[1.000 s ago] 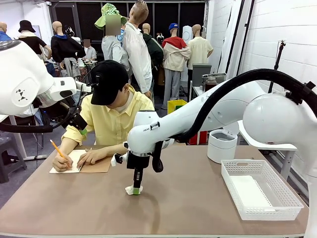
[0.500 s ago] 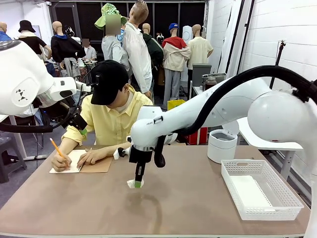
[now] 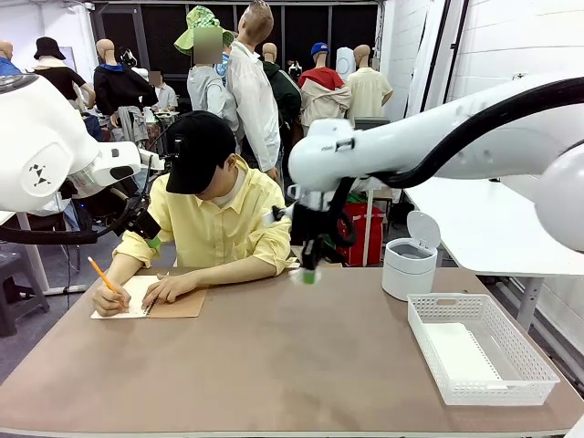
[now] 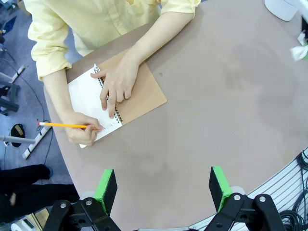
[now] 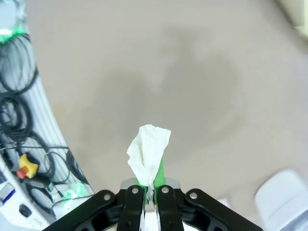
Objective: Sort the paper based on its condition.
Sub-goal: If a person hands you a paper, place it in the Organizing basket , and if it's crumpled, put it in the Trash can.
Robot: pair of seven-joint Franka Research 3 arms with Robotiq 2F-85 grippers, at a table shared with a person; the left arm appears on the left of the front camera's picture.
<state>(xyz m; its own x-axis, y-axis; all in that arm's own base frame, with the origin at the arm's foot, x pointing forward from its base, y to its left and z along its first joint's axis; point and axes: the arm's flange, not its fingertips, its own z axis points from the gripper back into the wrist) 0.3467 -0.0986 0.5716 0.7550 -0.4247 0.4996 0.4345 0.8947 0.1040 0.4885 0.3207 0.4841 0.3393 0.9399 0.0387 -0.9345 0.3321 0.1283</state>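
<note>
A crumpled piece of white paper is pinched between the fingers of my right gripper, which is shut on it. In the front view my right gripper hangs high above the table's far middle, just to the right of the person. A flat white sheet of paper lies in the white basket at the right. My left gripper stands open with nothing between its green pads, high over the table's left side; the front view has it at the left.
The person writes with a pencil in a brown-covered spiral notebook at the far left. A small white bin with its lid up stands at the far right, behind the basket. The brown table spreads between them.
My right gripper has risen from the table's middle with the crumpled paper in it and swung to the right and away from me. The left arm has stayed put.
</note>
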